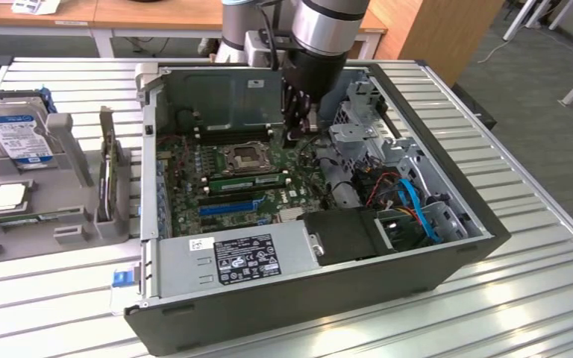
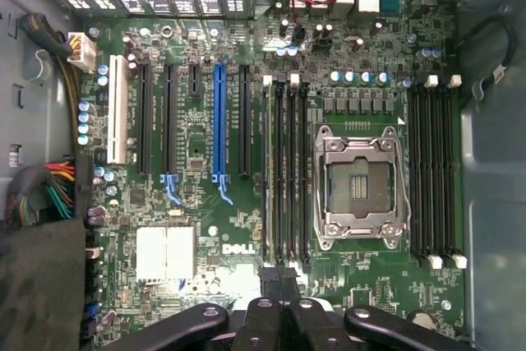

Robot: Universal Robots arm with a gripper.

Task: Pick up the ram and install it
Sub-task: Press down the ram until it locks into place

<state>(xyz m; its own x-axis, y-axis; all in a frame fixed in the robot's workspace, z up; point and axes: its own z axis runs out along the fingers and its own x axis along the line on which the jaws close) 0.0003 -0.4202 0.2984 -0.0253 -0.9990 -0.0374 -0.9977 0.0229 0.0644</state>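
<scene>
**End effector shut and empty over the memory slots**

My end effector (image 2: 278,275) was closed, its fingertips pressed together with nothing between them. It hung inside the open computer case (image 1: 366,298), low over the motherboard (image 2: 370,285). In the wrist view the tips sat just past one end of the bank of black memory slots (image 2: 286,170) that runs beside the empty CPU socket (image 2: 360,174).

The ram (image 1: 248,181) stood on edge in that bank, a long green stick seated between the socket and the expansion slots. It was close below my fingers, but I could not tell whether I touched it. On the far side of the socket lay a second bank of memory slots (image 2: 434,170). The blue expansion slot (image 2: 218,121) ran parallel to the ram, a little further out.

Further out still, the grey power supply (image 1: 236,257) with its black label filled the near end of the case. The case itself lay on its side on the slatted metal worktop (image 1: 525,246). At the exterior view's left, well apart from me, a grey holder (image 1: 68,145) carried a hard drive (image 1: 18,134) and a dark expansion card (image 1: 110,175) standing on edge. A second green stick (image 1: 30,218) lay flat along the holder's front.
</scene>
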